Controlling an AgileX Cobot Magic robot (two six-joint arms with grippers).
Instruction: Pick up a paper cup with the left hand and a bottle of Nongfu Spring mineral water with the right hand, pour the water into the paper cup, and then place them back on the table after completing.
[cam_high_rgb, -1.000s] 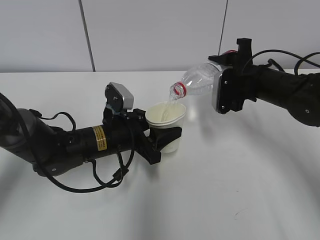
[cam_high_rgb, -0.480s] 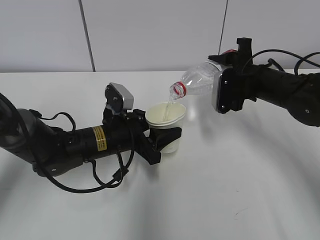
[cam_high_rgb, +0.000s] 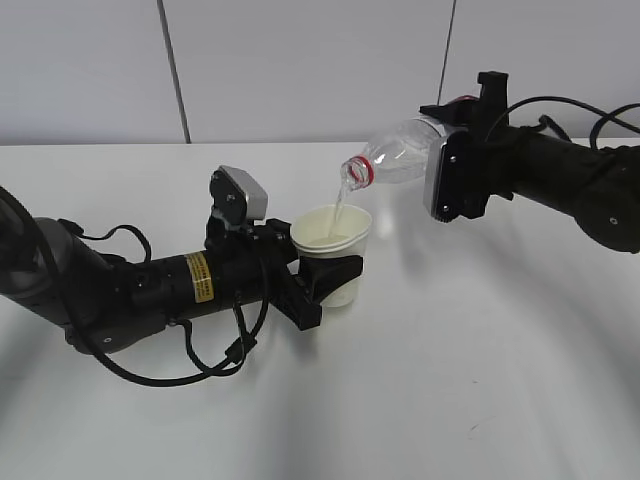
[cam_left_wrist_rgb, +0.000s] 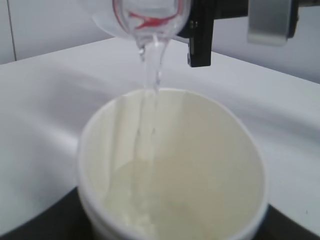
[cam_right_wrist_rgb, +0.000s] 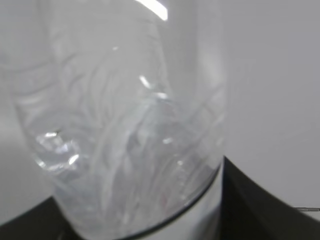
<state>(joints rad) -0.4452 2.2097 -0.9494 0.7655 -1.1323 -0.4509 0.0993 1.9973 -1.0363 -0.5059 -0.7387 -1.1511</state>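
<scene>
My left gripper (cam_high_rgb: 330, 278), on the arm with the yellow label, is shut on the white paper cup (cam_high_rgb: 333, 245) and holds it upright just above the table (cam_high_rgb: 450, 380). My right gripper (cam_high_rgb: 452, 170) is shut on the clear bottle (cam_high_rgb: 400, 160) and holds it tilted, its red-ringed neck down-left above the cup. A thin stream of water (cam_high_rgb: 340, 208) runs from the neck into the cup. In the left wrist view the cup (cam_left_wrist_rgb: 172, 165) fills the frame and the stream (cam_left_wrist_rgb: 150, 75) falls from the bottle mouth (cam_left_wrist_rgb: 150, 20). The right wrist view shows only the bottle's body (cam_right_wrist_rgb: 125, 130) close up.
A grey panelled wall (cam_high_rgb: 300, 60) stands behind the table's far edge. Black cables (cam_high_rgb: 215, 355) loop beside the left arm on the tabletop.
The bottle has risen slightly and tipped back a little toward level, so its neck sits higher above the cup. The water keeps running. The left arm and cup have not moved.
</scene>
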